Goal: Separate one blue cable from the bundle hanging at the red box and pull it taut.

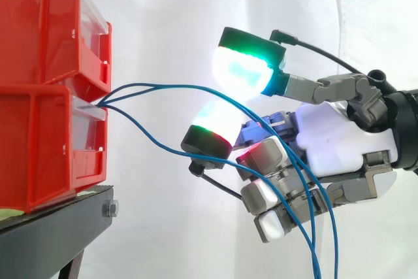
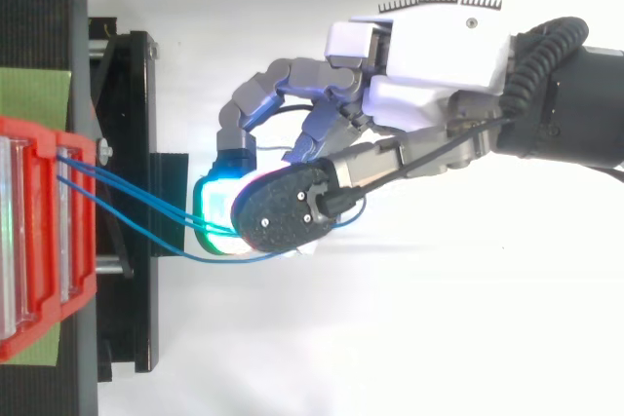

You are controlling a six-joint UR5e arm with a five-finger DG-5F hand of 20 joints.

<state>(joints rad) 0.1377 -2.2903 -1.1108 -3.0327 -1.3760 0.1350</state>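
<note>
Draping across hand (image 1: 339,142) in side view, blue cables (image 1: 163,85) from red bins (image 1: 46,142), grip cannot be told

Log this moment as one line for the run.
stage: separating | hand among blue cables | cables slack, none taut | cables hang from red bins

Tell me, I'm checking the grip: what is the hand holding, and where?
Cannot be told: the blue cables run through the hand, but no clear hold shows.
</note>
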